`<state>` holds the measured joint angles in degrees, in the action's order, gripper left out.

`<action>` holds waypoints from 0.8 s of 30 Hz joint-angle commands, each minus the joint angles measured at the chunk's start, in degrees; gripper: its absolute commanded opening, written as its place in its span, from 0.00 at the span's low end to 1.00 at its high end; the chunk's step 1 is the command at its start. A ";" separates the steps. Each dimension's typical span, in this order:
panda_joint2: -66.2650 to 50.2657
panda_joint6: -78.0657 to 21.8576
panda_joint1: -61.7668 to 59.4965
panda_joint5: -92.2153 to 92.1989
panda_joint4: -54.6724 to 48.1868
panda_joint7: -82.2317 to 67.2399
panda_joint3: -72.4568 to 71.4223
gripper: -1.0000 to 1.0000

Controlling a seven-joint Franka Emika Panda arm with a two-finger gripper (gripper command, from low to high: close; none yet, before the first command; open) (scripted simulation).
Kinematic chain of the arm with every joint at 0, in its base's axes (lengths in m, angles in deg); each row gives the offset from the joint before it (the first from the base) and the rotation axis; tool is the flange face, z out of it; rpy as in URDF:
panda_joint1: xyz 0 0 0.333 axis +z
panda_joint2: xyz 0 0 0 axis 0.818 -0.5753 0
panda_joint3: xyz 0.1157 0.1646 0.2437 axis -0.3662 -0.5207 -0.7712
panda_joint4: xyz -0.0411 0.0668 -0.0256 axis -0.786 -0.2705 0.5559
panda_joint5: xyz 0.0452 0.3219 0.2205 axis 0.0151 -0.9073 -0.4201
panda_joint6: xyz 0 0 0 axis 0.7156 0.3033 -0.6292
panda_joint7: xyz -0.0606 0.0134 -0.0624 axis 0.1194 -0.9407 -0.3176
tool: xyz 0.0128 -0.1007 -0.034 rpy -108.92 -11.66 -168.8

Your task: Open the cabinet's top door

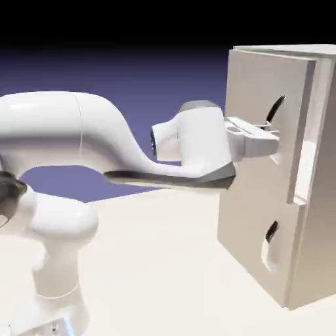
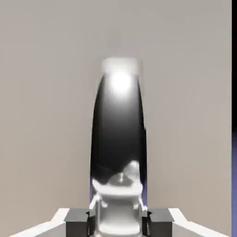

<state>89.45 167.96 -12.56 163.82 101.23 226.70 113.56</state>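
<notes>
The gripper (image 2: 118,220) is clamped narrow on the curved metallic handle (image 2: 118,139), which in the hand view runs as a long vertical bar from between the fingertips (image 2: 77,221) up to the frame's centre. In the exterior view the gripper (image 1: 270,136) sits at centre right, held level at the curved handle of the top door (image 1: 252,98) in the upper right. That door belongs to the cabinet (image 1: 321,197) and looks slightly ajar. Its hinge side cannot be made out, so the pull should probably go straight back toward the frame's left. The hand hides the contact itself.
</notes>
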 commanded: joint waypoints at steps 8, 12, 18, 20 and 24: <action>2.80 -9.03 -15.77 -15.07 12.04 -4.48 -15.97 0.00; 6.20 -14.54 -21.35 -24.82 17.71 -8.21 -24.25 0.00; 11.32 -23.46 -25.50 -39.76 23.98 -13.10 -36.07 0.00; 12.71 -26.70 -25.92 -44.75 25.42 -14.40 -39.98 0.00; 14.53 -33.72 -25.69 -54.71 27.26 -16.37 -47.99 0.00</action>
<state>103.98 134.31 -38.26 109.20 128.48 210.36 65.58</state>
